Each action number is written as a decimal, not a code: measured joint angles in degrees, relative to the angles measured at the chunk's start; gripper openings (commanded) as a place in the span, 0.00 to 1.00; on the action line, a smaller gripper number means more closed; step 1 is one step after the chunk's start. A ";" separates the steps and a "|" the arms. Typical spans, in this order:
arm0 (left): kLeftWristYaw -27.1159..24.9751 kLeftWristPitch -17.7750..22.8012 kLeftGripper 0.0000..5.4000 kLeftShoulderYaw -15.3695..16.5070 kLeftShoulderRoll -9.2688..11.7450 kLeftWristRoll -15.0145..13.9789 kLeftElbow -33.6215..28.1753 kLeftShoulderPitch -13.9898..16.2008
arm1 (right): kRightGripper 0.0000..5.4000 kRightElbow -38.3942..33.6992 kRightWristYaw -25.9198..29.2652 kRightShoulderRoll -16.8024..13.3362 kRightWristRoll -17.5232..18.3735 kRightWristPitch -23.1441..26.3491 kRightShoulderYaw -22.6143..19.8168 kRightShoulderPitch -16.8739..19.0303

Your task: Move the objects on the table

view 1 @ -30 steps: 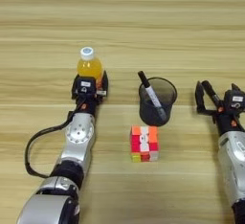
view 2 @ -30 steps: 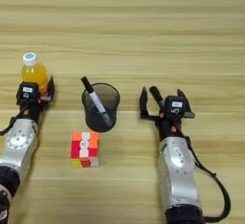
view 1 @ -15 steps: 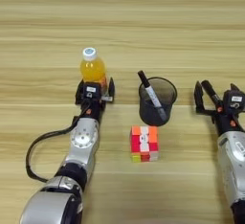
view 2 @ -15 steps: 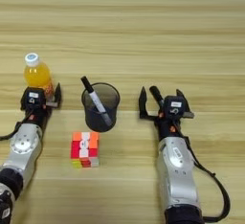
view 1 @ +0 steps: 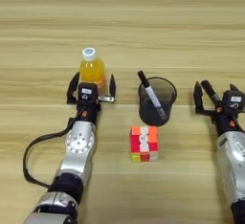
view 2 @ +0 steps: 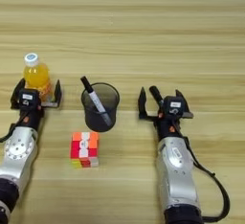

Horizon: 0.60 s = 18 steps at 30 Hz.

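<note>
On the table (view 1: 143, 27): left gripper (view 1: 91, 85) fingers spread, on either side of the juice bottle (view 1: 92, 67), not gripping. Right gripper (view 2: 161, 104) spread wide, right of the mesh pen cup (view 1: 157, 101) holding one marker (view 1: 152, 96). Puzzle cube (view 1: 144, 143) sits nearer than the cup.

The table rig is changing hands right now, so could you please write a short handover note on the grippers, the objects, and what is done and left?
Left gripper: open, fingers on either side of the orange-juice bottle, not gripping it.
Right gripper: open, empty, right of the mesh pen cup.
Bottle stands upright on the table, left of the cup. Cup is upright with one marker pen leaning inside. Puzzle cube sits in front of the cup, between the arms.
Done: nothing is held.
Left: the task names no goal; backing the left gripper away from the released bottle is likely next.
</note>
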 measured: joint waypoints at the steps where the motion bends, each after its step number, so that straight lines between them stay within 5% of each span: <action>1: 0.00 0.63 1.00 -0.05 0.03 0.01 -1.01 0.80 | 1.00 0.01 0.00 0.01 0.01 -0.01 -0.01 0.00; 18: -3.44 8.83 1.00 -1.62 -0.09 -0.65 -18.00 11.20 | 1.00 0.60 0.06 -0.21 0.07 -0.84 -0.78 -0.51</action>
